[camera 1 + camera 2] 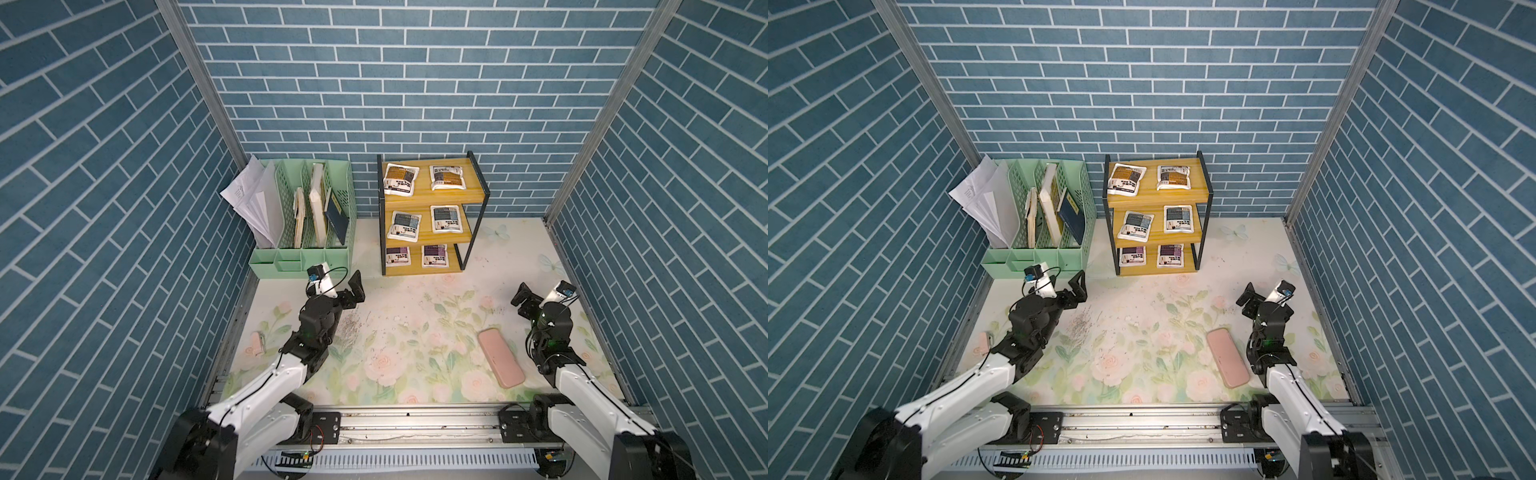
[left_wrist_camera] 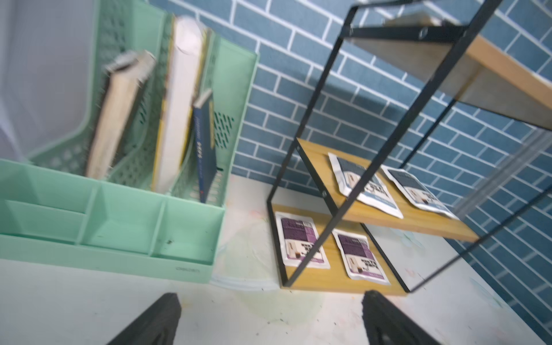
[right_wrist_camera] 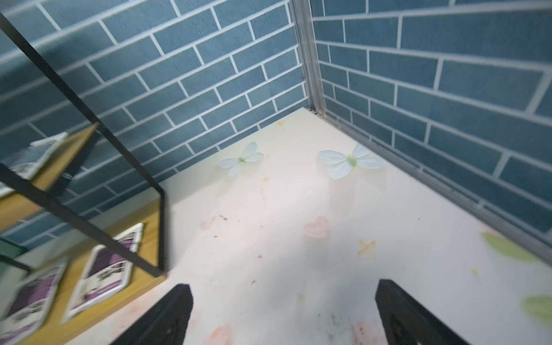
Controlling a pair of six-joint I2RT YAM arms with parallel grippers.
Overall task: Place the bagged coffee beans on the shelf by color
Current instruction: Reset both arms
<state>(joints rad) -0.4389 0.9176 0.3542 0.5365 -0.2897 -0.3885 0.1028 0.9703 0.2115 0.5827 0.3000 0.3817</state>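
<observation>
The shelf [image 1: 432,198] stands at the back against the wall. Its top board holds two orange-brown bagged coffee beans [image 1: 401,178] [image 1: 446,177], the middle board two blue-grey ones [image 1: 404,226] [image 1: 446,219], and the bottom board two purple ones [image 1: 397,256] [image 1: 434,255]. My left gripper [image 1: 352,293] [image 2: 271,298] hovers open and empty over the table, in front of the file organizer's right end. In the left wrist view the purple bags [image 2: 298,239] lie just beyond it. To the right of the shelf my right gripper [image 1: 524,296] [image 3: 283,286] is open with nothing in it.
A mint green file organizer [image 1: 303,249] with books and papers stands left of the shelf. A pink oblong case [image 1: 500,358] lies on the floral table beside the right arm. A small pink object [image 1: 257,344] lies at the table's left edge. Brick-patterned walls enclose three sides.
</observation>
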